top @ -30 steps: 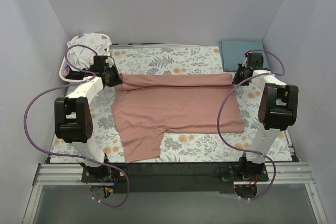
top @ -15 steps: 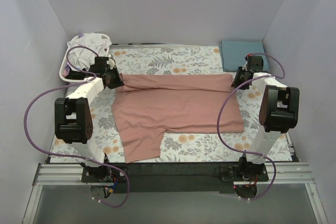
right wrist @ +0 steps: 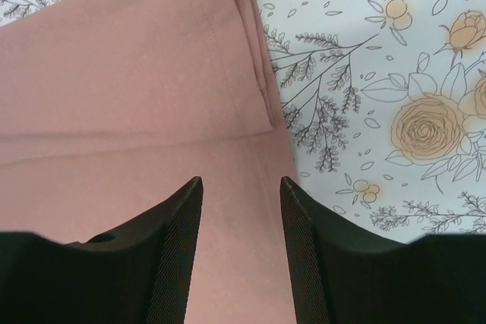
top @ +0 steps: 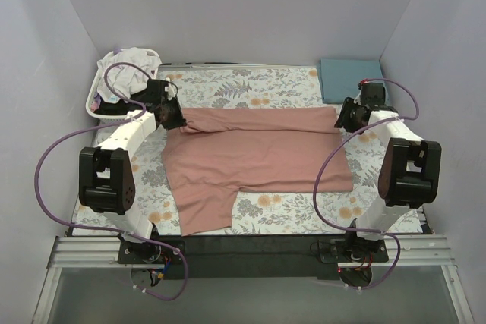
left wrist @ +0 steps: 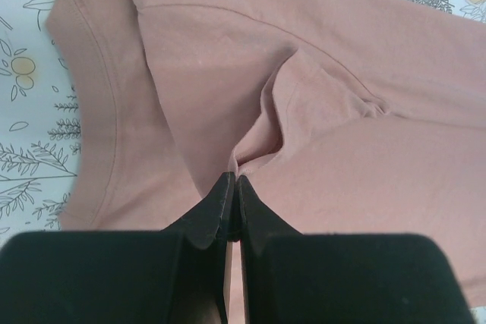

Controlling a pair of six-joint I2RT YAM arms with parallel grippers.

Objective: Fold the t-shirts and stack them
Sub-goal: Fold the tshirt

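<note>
The left claw (left wrist: pixel 234 182) is hiding the pinched fold of the pink t-shirt (left wrist: pixel 342 149) and, seen from above, is covering its far-left corner. Both wrist views are cropping the shirt's outline.

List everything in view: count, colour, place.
pink tee: 1, dusty pink, spread mid-cloth, far edge folded over
teal tee: 1, teal-blue, folded, far right corner
white clothes: a heap, count cannot tell, white, in the basket
basket: 1, white, far left corner
cloth: 1, grey-and-orange floral, covers the table
cables: 2, purple, one looping off each arm
left gripper: 1, black, shut on the pink tee near its far left corner
right gripper: 1, black, open over the pink tee's far right corner
</note>
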